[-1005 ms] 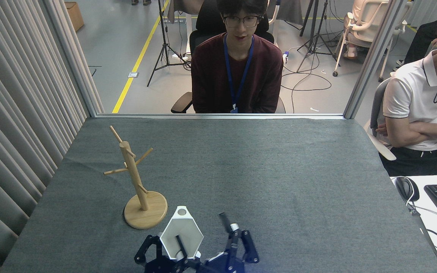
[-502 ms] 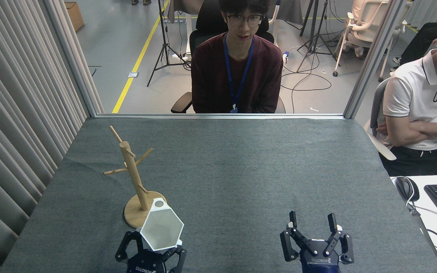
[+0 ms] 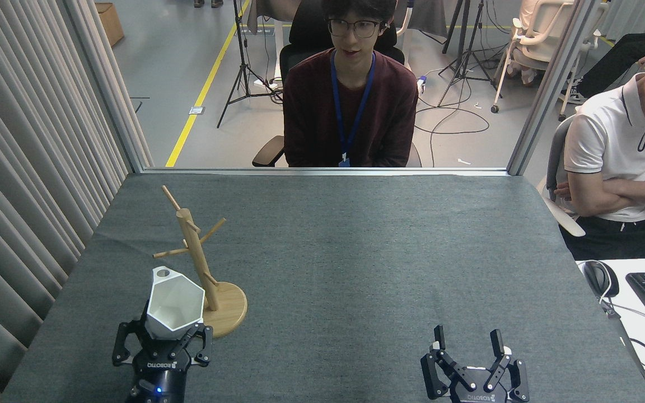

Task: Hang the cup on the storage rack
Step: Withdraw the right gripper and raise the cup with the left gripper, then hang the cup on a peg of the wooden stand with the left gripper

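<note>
While the left gripper (image 3: 161, 334) points up and away from the near edge at about seven o'clock on the bench (image 3: 356, 246), its jaws are closed around the lower, narrow part of the white hexagonal cup (image 3: 172, 305). That cup sits upright in the grasp with its open mouth tilted toward the camera, and the small rim tab with the round hole is at its far upper edge. It overlaps the near left side of the wooden mug tree (image 3: 196, 263); whether the two touch cannot be told from this view. The mug tree stands at roughly nine o'clock on the grey cloth, with its post leaning slightly away in the view, thin pegs angling out from it and its round disc base flat on the cloth just to the right of the cup. None of the pegs carries anything.

Over at about five o'clock, the right gripper (image 3: 471, 341) also points upward from the near edge. Its jaws are spread apart, two dark fingertips (image 3: 439, 337) standing clear of each other with nothing between them, well apart from the cup and the mug tree.
</note>
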You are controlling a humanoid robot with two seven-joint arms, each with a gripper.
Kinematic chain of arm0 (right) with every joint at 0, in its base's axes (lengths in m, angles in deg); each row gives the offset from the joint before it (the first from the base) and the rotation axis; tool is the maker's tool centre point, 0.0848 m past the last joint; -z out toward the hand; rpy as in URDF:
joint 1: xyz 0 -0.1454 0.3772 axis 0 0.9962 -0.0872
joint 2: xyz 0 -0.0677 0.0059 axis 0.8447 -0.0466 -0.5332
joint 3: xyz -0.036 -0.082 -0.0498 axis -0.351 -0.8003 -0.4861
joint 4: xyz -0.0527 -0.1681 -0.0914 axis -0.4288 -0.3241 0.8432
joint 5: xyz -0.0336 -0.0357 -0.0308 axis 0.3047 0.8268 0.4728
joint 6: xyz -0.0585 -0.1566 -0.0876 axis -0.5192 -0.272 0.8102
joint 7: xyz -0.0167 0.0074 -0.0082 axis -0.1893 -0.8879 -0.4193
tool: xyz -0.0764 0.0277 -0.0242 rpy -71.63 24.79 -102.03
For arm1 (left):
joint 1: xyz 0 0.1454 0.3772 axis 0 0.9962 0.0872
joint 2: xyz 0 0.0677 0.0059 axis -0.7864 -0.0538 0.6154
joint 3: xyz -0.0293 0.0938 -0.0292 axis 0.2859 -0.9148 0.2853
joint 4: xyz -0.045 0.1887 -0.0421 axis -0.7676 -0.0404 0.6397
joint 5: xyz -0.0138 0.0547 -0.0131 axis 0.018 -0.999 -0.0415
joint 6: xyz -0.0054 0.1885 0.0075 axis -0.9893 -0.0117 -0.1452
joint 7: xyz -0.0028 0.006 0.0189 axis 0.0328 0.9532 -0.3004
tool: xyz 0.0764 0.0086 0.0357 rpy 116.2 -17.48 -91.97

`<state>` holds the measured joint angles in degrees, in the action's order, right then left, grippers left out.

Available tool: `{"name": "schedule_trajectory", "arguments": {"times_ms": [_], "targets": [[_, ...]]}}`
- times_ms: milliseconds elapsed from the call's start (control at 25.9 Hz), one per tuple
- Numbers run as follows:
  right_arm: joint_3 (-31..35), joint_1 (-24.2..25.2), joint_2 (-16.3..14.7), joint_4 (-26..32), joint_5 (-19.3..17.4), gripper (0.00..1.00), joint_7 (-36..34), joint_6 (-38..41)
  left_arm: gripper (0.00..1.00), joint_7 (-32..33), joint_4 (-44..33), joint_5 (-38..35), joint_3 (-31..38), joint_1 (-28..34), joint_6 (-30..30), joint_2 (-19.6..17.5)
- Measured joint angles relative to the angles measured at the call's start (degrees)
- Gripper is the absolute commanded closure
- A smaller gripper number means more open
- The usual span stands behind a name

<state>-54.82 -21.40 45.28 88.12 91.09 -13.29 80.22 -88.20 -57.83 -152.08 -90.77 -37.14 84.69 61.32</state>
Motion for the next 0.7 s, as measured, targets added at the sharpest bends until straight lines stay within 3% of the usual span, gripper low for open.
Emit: {"name": "schedule_trajectory", "arguments": {"times_ms": [309, 696], "targets": [[0.03, -0.05, -0.35, 0.0, -0.01, 0.01, 0.02, 0.07, 0.69, -0.02, 7.38, -1.83, 6.18, -6.82, 1.29, 0.03], [0.06, 0.01, -0.46, -0.04, -0.01, 0.01, 0.03, 0.11, 0.68, -0.26, 7.55, -5.87, 7.22, -7.32, 0.8, -0.07]]}}
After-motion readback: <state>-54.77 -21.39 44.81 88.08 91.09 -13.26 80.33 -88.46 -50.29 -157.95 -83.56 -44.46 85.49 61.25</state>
